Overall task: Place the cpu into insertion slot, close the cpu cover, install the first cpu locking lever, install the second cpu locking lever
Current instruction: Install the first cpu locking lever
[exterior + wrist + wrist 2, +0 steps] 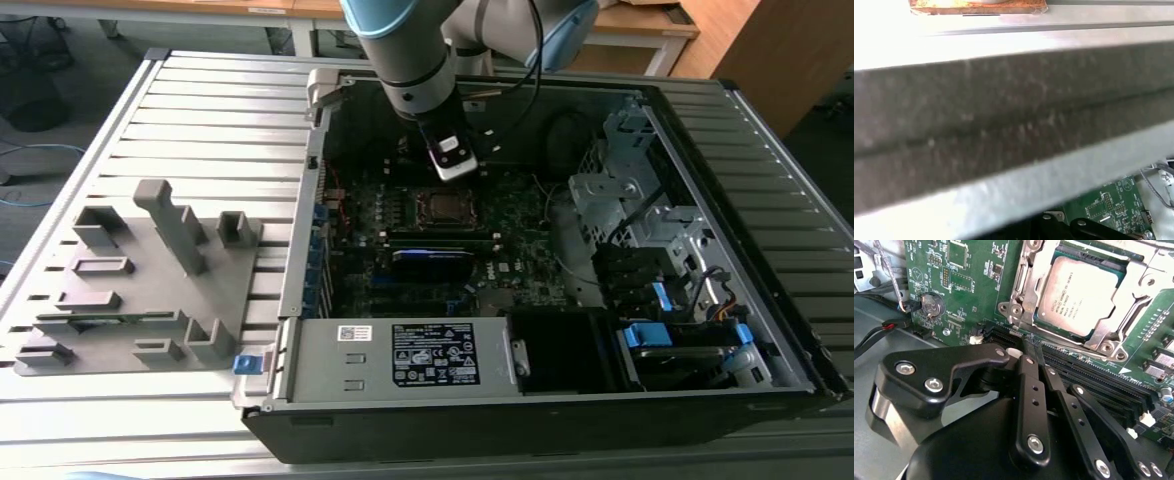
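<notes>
The cpu (1079,295), silver-grey topped, lies flat in the insertion slot (441,206) on the green motherboard. The cpu cover (1106,340), a silvery metal frame, lies down around the chip's edges. My gripper (1030,346) hangs just beside the socket's corner, over the near memory slots, with its black fingers (1026,390) pressed together and nothing between them. In the exterior view the gripper (454,165) reaches down into the open computer case right behind the socket. In the first wrist view a blurred case wall (1004,125) is close up, with a strip of motherboard (1109,205) below it.
Long black memory slots (1094,375) run beside the socket. A coin battery (931,304) and black cables (884,325) lie to one side. A grey fixture tray (134,280) stands at the exterior view's left, outside the case. A power supply (400,355) and drive cage (627,190) crowd the case.
</notes>
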`<action>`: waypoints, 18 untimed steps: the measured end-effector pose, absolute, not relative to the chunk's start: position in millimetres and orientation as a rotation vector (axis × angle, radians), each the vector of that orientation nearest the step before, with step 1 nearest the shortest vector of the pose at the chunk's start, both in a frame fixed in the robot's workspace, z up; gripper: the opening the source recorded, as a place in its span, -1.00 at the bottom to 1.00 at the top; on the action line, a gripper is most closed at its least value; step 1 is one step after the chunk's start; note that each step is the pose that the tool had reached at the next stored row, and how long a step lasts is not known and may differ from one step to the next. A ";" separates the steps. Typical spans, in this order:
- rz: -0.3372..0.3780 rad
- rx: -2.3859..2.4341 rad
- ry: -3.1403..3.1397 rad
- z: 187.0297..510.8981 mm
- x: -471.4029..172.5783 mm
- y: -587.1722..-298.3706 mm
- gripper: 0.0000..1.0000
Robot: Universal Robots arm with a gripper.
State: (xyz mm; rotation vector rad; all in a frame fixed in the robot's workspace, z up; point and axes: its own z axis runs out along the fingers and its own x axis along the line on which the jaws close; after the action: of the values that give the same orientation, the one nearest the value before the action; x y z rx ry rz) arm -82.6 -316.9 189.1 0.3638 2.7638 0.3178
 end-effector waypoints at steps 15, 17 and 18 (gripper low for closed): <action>0.308 0.427 2.751 188.9 -82.8 -316.8 -0.79; 0.307 0.434 2.749 188.8 -83.8 -316.8 -0.79; 0.307 0.435 2.749 188.6 -84.3 -316.8 -0.79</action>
State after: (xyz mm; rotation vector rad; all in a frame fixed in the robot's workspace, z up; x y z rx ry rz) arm -84.3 -316.8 188.6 0.4355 2.7488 0.3074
